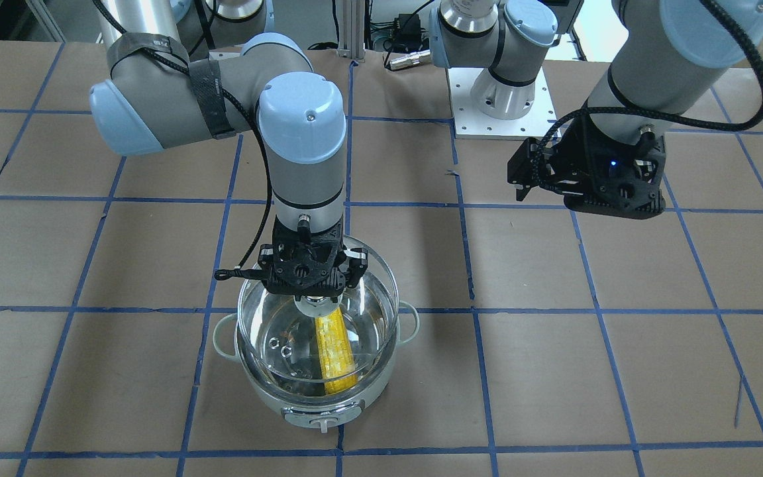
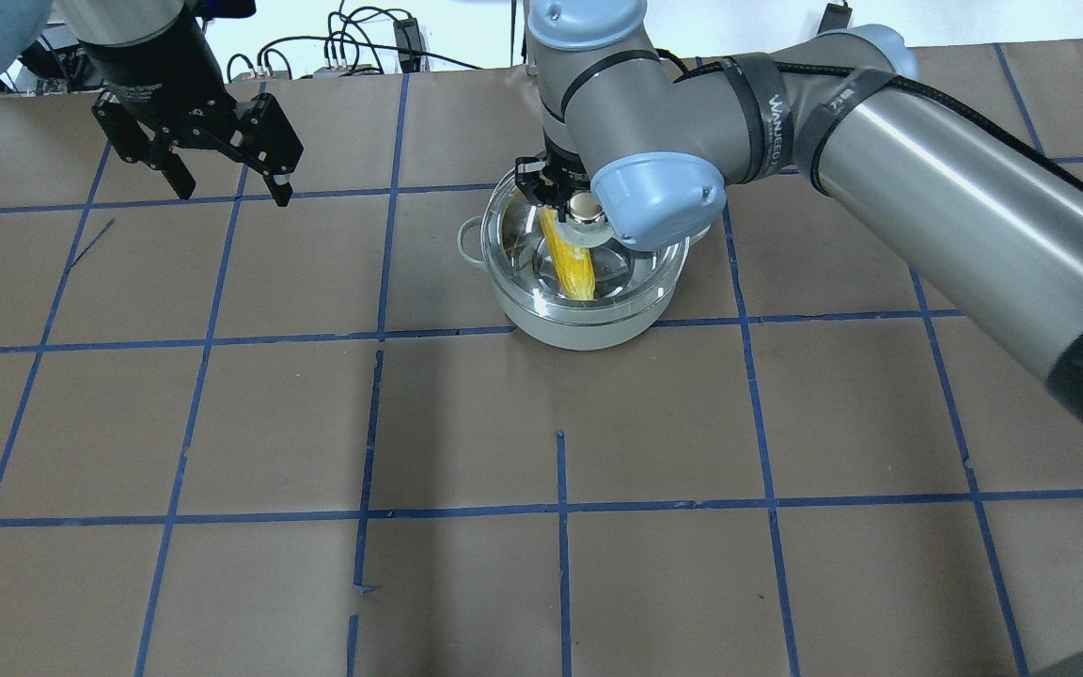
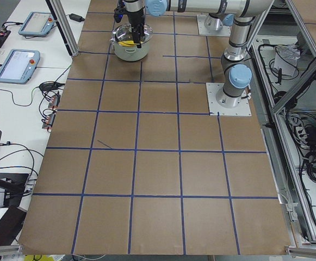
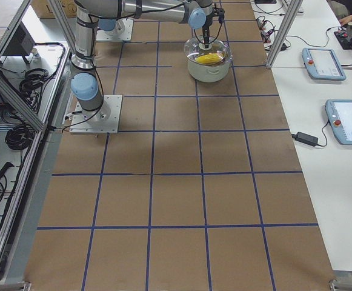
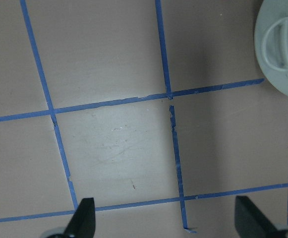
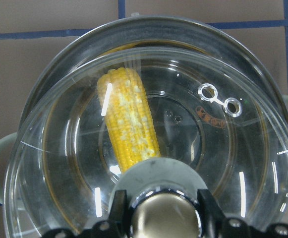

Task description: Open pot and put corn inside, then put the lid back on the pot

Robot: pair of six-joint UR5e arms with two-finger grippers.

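The pot, mint-white with a front knob, stands on the table; it also shows in the overhead view and at the corner of the left wrist view. The corn lies inside it, seen through the glass. My right gripper is shut on the metallic knob of the lid. It holds the lid just over the pot's rim, a little off centre. My left gripper is open and empty, well away from the pot, above bare table.
The table is brown paper with a blue tape grid. The left arm's white base plate sits behind the pot area. Tablets and cables lie off the table's edge opposite the arm bases.
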